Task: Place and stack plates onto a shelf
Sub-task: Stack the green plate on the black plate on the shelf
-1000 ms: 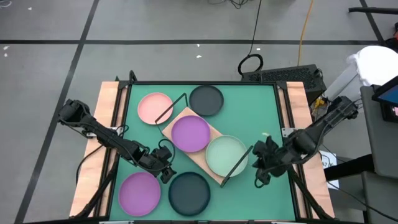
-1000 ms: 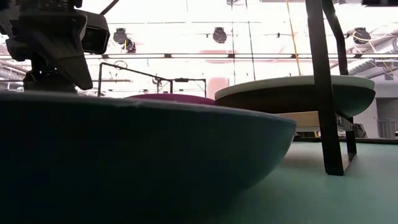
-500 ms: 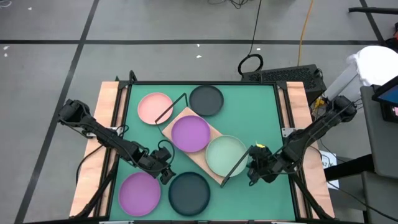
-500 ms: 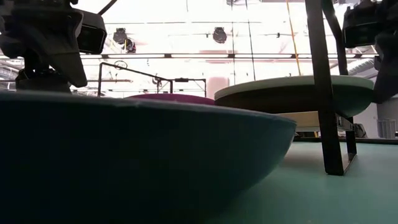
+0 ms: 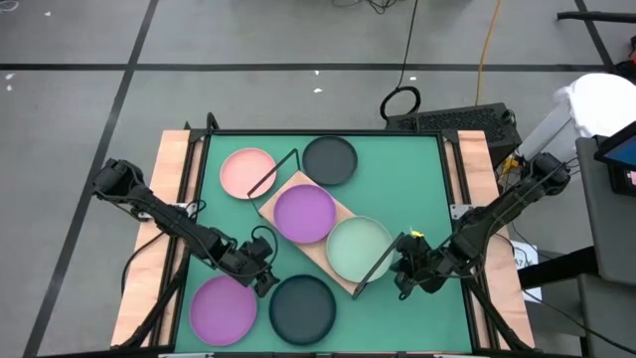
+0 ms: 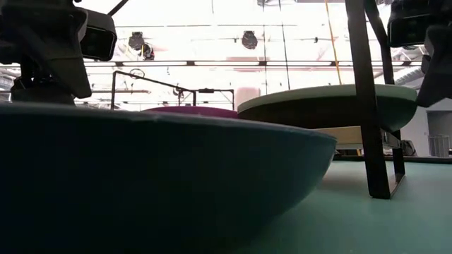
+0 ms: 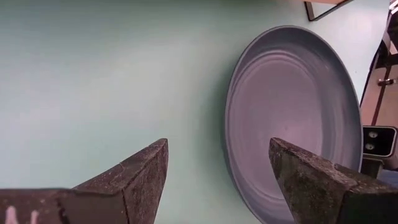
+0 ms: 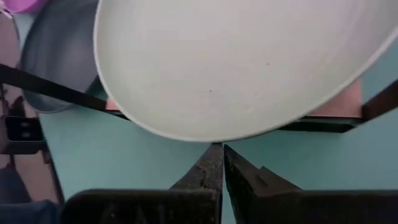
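The wooden shelf (image 5: pixel 316 227) lies slantwise in the middle of the green table (image 5: pixel 417 179), a thin black wire frame at each end. Two plates sit on it: a purple plate (image 5: pixel 305 213) toward its far end and a pale grey-green plate (image 5: pixel 358 249) toward its near end, the latter reaching past the board's edge under the wire frame.

The right hand (image 5: pixel 405 270) is just beside the shelf's near end, low over the table, its fingers (image 8: pixel 214 167) clenched together on nothing, tips right at the grey-green plate's rim.

The left hand (image 5: pixel 260 261) hovers off the shelf's near-left side, released and wide, over bare table next to the dark grey plate (image 5: pixel 302 305), holding nothing. A second purple plate (image 5: pixel 223 306) rests beside that one, farther from the shelf. Beyond the shelf's far end sit a pink plate (image 5: pixel 246 172) and a black plate (image 5: pixel 329 160), both touching or nearly touching the wire frame.
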Tool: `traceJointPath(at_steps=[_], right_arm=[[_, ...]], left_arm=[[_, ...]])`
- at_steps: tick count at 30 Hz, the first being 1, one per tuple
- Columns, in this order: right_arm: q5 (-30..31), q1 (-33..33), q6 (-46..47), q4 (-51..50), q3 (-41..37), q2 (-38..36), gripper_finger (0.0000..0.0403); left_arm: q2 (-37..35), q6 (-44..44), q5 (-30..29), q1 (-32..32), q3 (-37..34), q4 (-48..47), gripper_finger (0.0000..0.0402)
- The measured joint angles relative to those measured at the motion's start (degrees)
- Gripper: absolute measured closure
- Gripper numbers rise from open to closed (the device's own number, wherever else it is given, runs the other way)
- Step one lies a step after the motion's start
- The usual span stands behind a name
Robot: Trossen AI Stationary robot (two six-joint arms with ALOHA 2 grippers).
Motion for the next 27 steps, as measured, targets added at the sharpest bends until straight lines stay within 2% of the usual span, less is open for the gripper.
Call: traceJointPath(at_steps=[6, 11, 18, 27], right_arm=[[-2.2, 0.8, 1.0, 0.8, 0.0, 0.0, 0.0403], [-4.0, 1.2, 7.8, -6.5, 0.0, 0.0, 0.0403], [1.6, 0.2, 10.8, -7.5, 0.0, 0.0, 0.0403], [4.4, -0.2, 8.7, -2.5, 0.0, 0.0, 0.0403]], left_arm=[[0.0, 0.2, 0.0, 0.0, 0.0, -0.1, 0.0117], [0.0, 0.7, 0.0, 0.0, 0.0, -0.1, 0.0117], [0.0, 0.7, -0.1, 0.0, 0.0, -0.1, 0.0117], [0.0, 1.8, -0.2, 0.0, 0.0, -1.5, 0.0117]])
